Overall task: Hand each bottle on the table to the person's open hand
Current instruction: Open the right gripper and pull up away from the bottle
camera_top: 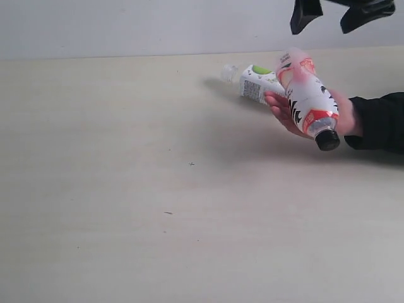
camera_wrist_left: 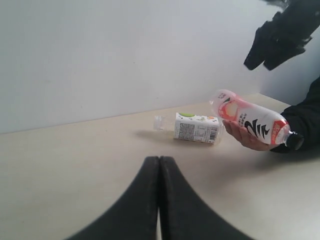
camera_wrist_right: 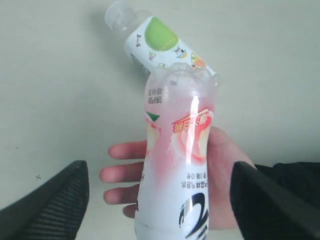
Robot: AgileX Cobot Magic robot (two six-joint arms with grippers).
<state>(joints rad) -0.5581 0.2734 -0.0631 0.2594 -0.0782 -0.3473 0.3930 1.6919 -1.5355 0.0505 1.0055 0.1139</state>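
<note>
The pink-white bottle (camera_top: pixel 308 98) with a black cap lies tilted in the person's open hand (camera_top: pixel 278 106), which has a black sleeve cuff. My right gripper (camera_top: pixel 334 19) hangs open above it, clear of the bottle. From the right wrist view, the pink-white bottle (camera_wrist_right: pixel 177 165) rests across the hand (camera_wrist_right: pixel 125 172), with the right gripper (camera_wrist_right: pixel 159 170) spread wide to either side. The small green-white labelled bottle (camera_top: pixel 257 82) lies on its side on the table (camera_top: pixel 126 189) just behind the hand. My left gripper (camera_wrist_left: pixel 159 160) is shut and empty. The other two bottles are out of view.
A pale wall runs along the table's far edge. The person's black sleeve (camera_top: pixel 379 123) reaches in from the right. In the left wrist view the green-white bottle (camera_wrist_left: pixel 197 127) lies ahead, with the hand (camera_wrist_left: pixel 247 140) and pink-white bottle (camera_wrist_left: pixel 252 122) beside it.
</note>
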